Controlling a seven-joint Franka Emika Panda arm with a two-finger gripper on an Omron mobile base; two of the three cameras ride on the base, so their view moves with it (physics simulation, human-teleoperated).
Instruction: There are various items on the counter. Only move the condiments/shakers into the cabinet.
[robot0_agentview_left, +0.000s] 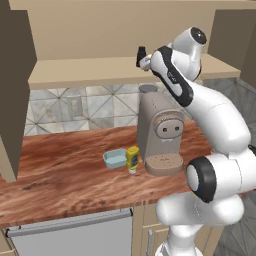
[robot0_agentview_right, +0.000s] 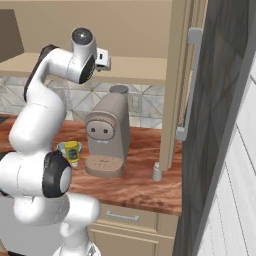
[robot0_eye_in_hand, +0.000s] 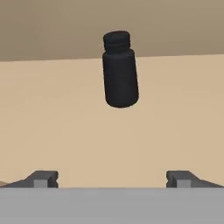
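Note:
A short black shaker (robot0_eye_in_hand: 120, 70) stands upright on the cabinet's light shelf board (robot0_eye_in_hand: 52, 122); it also shows on the shelf (robot0_agentview_left: 85, 70) as a small dark shape (robot0_agentview_left: 141, 52). My gripper (robot0_eye_in_hand: 113, 178) is open wide just short of the shaker, with clear space between its fingertips (robot0_eye_in_hand: 43, 177) and nothing held. The hand (robot0_agentview_right: 102, 59) is raised to shelf height. On the counter (robot0_agentview_left: 65, 170) the yellow squeeze bottle (robot0_agentview_left: 132, 159) stands beside the dish. A small grey-white shaker (robot0_agentview_right: 157, 171) stands on the counter by the cabinet's door.
A beige coffee machine (robot0_agentview_left: 160, 132) stands on the counter under the shelf, right of a light-blue shallow dish (robot0_agentview_left: 115, 158). A light beige open cabinet door (robot0_agentview_right: 220, 110) with a long handle hangs at the right. A grey-fronted drawer unit (robot0_agentview_left: 75, 235) sits below the counter.

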